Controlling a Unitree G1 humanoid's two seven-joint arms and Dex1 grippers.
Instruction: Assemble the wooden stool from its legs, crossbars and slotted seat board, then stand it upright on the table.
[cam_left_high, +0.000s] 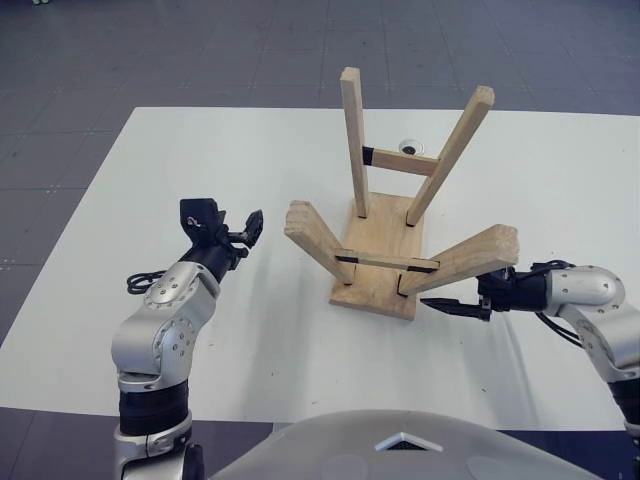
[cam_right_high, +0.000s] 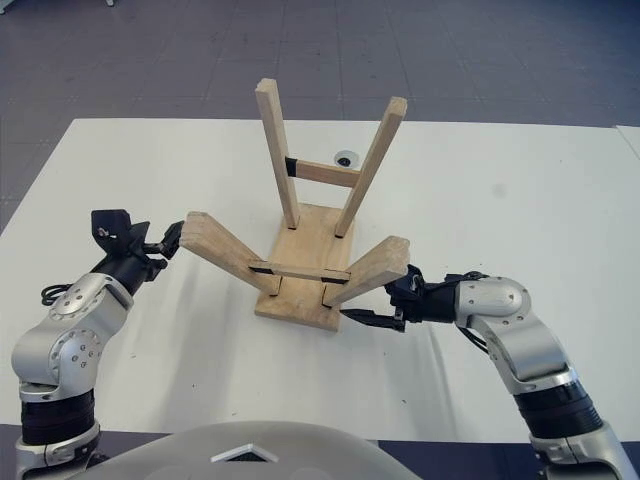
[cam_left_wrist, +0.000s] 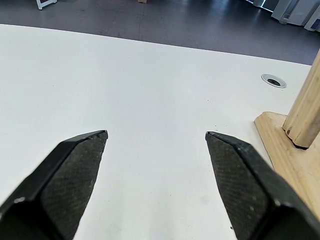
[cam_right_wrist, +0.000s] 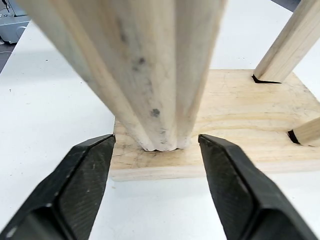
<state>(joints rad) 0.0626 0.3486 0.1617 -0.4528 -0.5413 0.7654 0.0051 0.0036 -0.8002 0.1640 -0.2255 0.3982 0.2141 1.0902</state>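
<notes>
White table (cam_left_high: 200, 170) holds your inverted stool (cam_left_high: 382, 245). Right gripper (cam_left_high: 445, 305), wide, seems to straddle a near leg (cam_left_high: 465, 258); left gripper (cam_left_wrist: 156, 136) wide, apart. Flipping could unseat loose legs.

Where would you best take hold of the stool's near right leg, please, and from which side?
Probably low, just above the seat board, coming from the robot's right: the leg splays outward that way, and the open right gripper faces its base.

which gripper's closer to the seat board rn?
Right. The right gripper sits open at the seat board's near right corner, under the slanting near right leg. The left gripper, also open, is off to the board's left, clearly apart from it.
</notes>
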